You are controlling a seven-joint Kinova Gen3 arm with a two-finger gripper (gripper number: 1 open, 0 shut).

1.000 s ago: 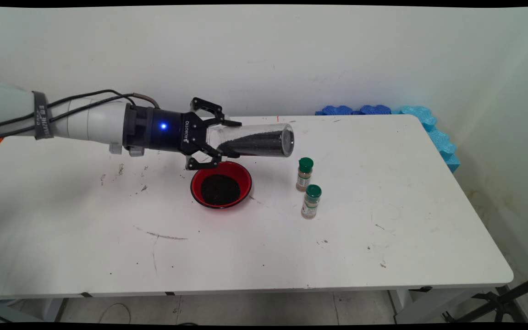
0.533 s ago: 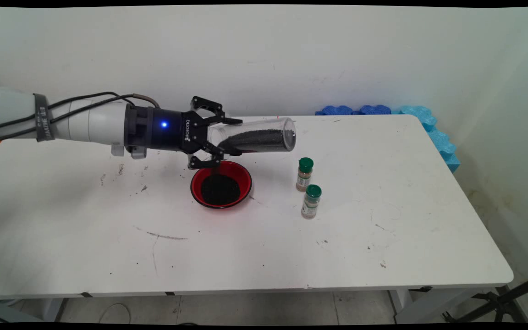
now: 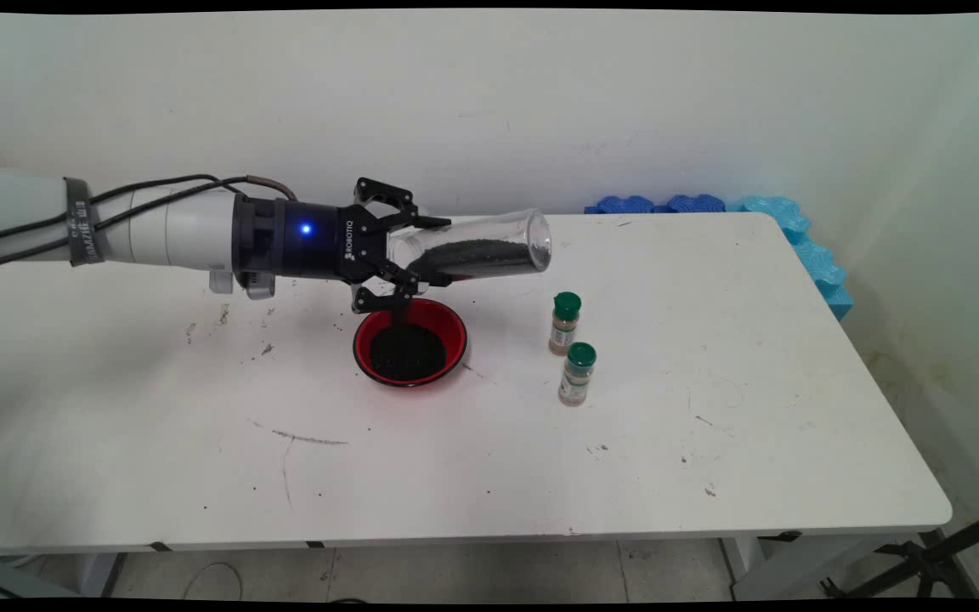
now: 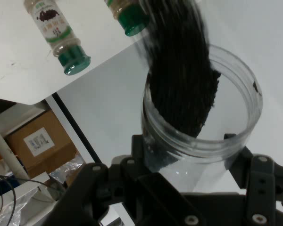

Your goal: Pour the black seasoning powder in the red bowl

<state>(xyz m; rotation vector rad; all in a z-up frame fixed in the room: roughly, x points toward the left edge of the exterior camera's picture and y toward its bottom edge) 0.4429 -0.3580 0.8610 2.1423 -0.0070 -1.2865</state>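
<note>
My gripper [image 3: 409,255] is shut on a clear plastic jar [image 3: 472,251] that lies almost level above the table, base pointing right and slightly raised. Black grains [image 3: 477,255] fill its lower side. A thin dark stream drops from the jar's mouth, at the gripper end, into the red bowl [image 3: 454,330] just below, which holds a heap of the same grains. In the hand view the jar [image 4: 236,136] sits between the fingers with its open mouth toward the camera and the grains [image 4: 184,89] pouring out over its rim.
Two small spice bottles with green caps stand right of the bowl, one [image 3: 565,323] behind the other [image 3: 577,374]; the hand view shows them too [image 4: 56,35] [image 4: 127,16]. Blue foam pieces [image 3: 795,234] line the table's far right corner. Dark specks dot the white table [image 3: 710,382].
The jar's far end has tipped a little higher and the grains have slid toward the gripper end. A stream now falls into the bowl. The arm has shifted slightly right.
</note>
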